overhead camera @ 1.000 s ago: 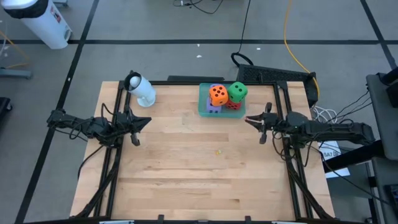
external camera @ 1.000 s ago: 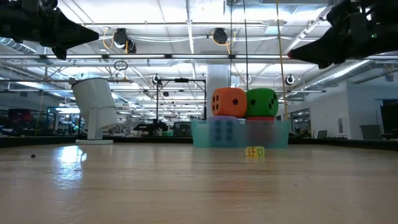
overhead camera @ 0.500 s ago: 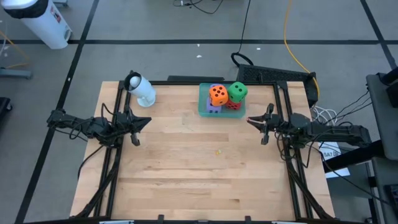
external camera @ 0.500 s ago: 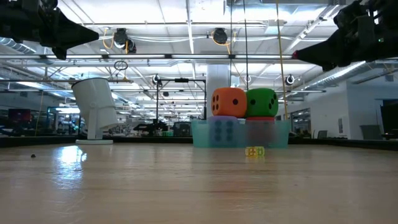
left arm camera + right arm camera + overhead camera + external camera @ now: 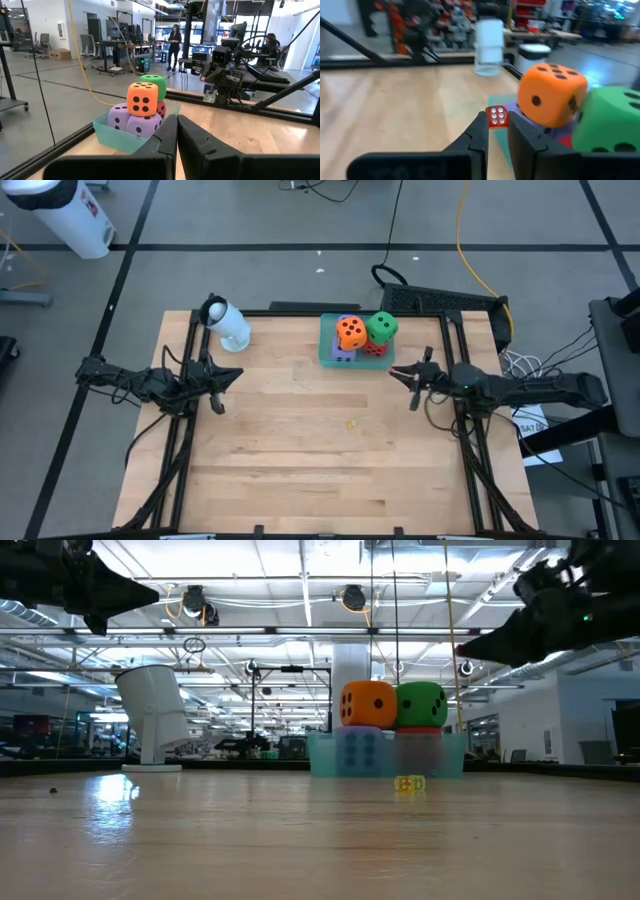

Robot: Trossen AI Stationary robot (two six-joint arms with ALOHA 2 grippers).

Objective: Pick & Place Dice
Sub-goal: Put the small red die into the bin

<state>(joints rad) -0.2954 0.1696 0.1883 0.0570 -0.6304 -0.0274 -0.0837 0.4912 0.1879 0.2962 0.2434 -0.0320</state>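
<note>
Right pincer beside the tray, apparently clamped on a tiny red die.
We judge it hard, light and slick, so grip flat faces. Soft foam dice sit stacked in the tray. Left pincer is together, at the bench's left edge.

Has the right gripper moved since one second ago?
Yes. The right gripper holding a small red die has moved down a little, staying about as far from the teal tray.
</note>
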